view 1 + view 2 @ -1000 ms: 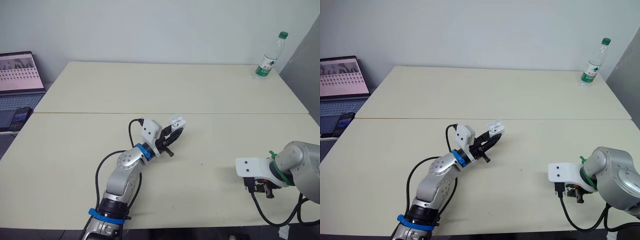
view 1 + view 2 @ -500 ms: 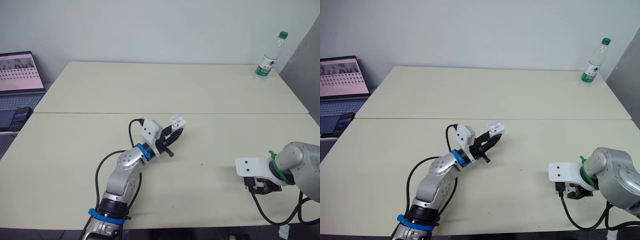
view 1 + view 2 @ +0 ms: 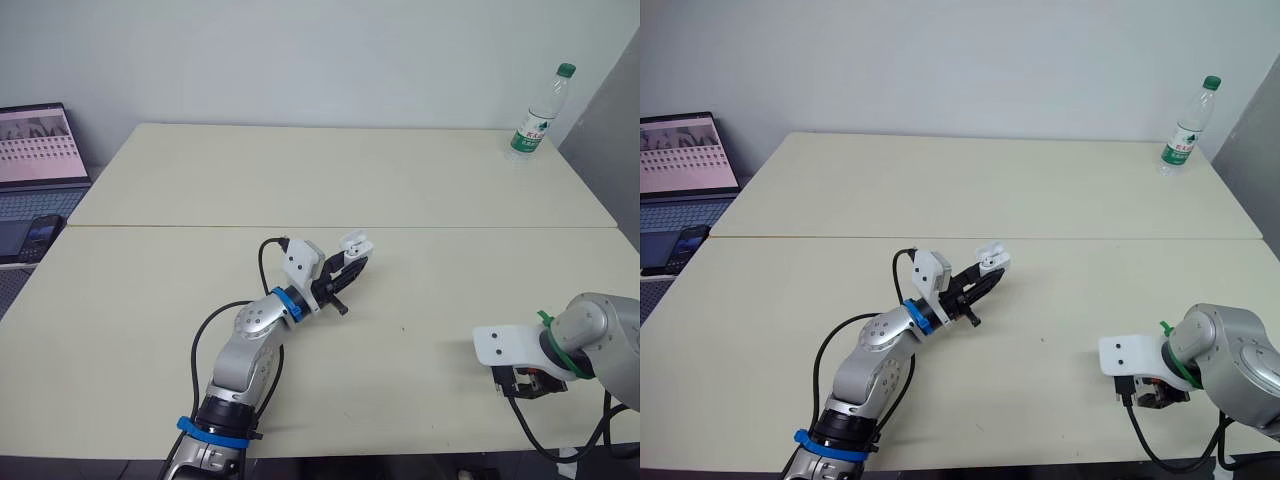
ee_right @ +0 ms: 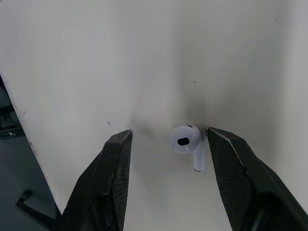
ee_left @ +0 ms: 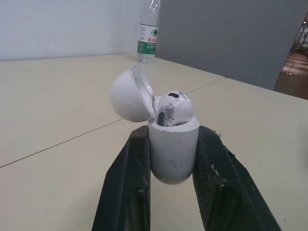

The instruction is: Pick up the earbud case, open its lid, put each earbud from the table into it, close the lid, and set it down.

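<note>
**One earbud in, one more to pick up**

A laptop sat far to the left of the earbud case, off the edge of the counter.

The left tool was clamped on the case, one finger on each side of its round body. It held the case up off the counter with the open end up, so nothing could fall out. The lid was tipped back and open. One earbud already sat in the case, with its top poking out.

Well to the right of the case and closer to the robot, the second earbud lay on the counter. The right tool was low over it with its fingers apart, one on each side. The earbud lay much closer to one finger than the other. I think the next job was to pinch it, and it looked small and easy to push away.

A water bottle stood far to the right of the case, at the back of the counter.
</note>
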Controlling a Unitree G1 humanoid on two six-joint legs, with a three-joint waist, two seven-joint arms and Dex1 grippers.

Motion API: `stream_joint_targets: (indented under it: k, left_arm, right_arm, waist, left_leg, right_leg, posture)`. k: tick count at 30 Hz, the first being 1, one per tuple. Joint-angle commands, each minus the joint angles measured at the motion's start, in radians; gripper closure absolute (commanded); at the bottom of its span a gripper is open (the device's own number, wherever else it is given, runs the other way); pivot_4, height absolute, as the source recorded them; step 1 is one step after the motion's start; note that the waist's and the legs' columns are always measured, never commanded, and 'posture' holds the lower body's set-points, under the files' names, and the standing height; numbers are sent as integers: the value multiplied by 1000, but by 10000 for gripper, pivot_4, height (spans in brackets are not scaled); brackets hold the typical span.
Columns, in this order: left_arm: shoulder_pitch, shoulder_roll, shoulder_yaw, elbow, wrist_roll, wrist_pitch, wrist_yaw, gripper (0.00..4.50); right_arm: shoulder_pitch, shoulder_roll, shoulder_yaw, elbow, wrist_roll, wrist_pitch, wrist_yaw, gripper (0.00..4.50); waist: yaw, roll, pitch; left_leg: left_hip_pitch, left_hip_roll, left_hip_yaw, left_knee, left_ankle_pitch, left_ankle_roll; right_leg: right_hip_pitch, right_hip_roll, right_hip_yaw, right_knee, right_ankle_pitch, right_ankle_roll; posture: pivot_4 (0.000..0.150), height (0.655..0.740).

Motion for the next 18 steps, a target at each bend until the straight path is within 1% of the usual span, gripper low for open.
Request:
stream_joint_targets:
  k: [1,3,6,10,11,18]
  left_arm:
    - [-6,2,1,-38,1,-17,-1,37104]
    - [-6,3,3,-39,0,-17,-1,37104]
    - [-6,4,3,-42,0,-15,1,37104]
    - [-5,5,1,-46,-1,-11,2,37104]
    - [-6,5,1,-46,-1,-11,2,37104]
    - [-7,7,2,-46,-2,-9,1,37104]
  right_arm:
    - [-9,-1,-12,10,-13,-17,-1,19829]
    - [-6,-2,-12,15,-15,-20,-1,19829]
    - [-7,2,-13,17,-14,-17,-3,25470]
    - [-14,13,-11,16,-16,-5,-6,39856]
    - [-15,15,-10,16,-17,-3,-5,41251]
    - [-19,23,-13,9,-16,21,-8,41174]
  waist:
    - [0,0,0]
    - [0,0,0]
    - [0,0,0]
    - [0,0,0]
    - [0,0,0]
    - [0,0,0]
  left_leg:
    - [0,0,0,0,0,0]
    - [0,0,0,0,0,0]
    - [0,0,0,0,0,0]
    - [0,0,0,0,0,0]
    - [0,0,0,0,0,0]
    - [0,0,0,0,0,0]
  right_leg:
    - [0,0,0,0,0,0]
    - [0,0,0,0,0,0]
    - [0,0,0,0,0,0]
    - [0,0,0,0,0,0]
    - [0,0,0,0,0,0]
    - [0,0,0,0,0,0]
  posture:
    - [1500,7362]
    - [1500,7362]
    - [1500,7362]
    - [1500,7362]
    - [1500,7362]
    - [1500,7362]
